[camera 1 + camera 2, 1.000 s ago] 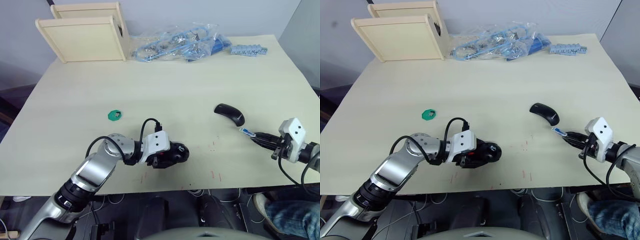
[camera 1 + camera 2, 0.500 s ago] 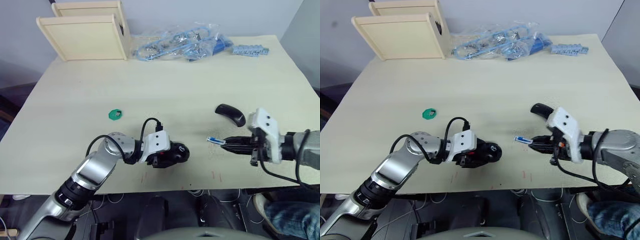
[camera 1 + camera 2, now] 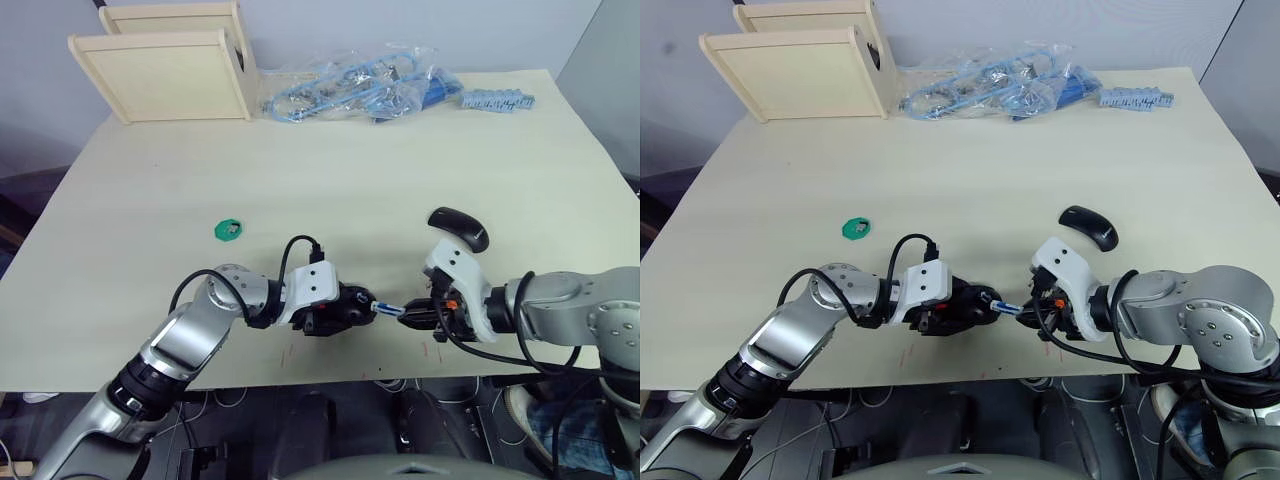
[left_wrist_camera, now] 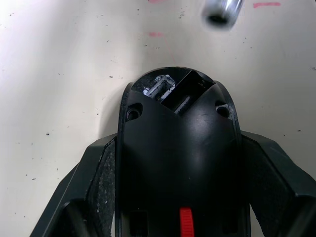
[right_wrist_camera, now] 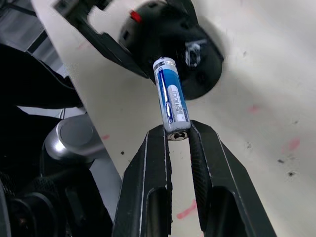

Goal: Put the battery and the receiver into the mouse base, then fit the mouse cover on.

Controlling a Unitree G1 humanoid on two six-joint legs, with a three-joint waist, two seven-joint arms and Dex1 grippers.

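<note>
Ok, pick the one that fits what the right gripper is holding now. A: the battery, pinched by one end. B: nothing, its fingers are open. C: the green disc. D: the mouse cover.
A: the right gripper pinches the blue and white battery by one end, its other end pointing at the mouse base held in the left gripper; the mouse cover lies apart on the table.

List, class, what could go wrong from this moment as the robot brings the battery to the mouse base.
1. The right gripper pinches the battery only by one end, so it may pivot or slip out.
2. The battery comes in at an angle toward the open recess of the mouse base, so it may jam on the rim.
3. A push may shift the base in the left gripper; it sits near the table's front edge.
</note>
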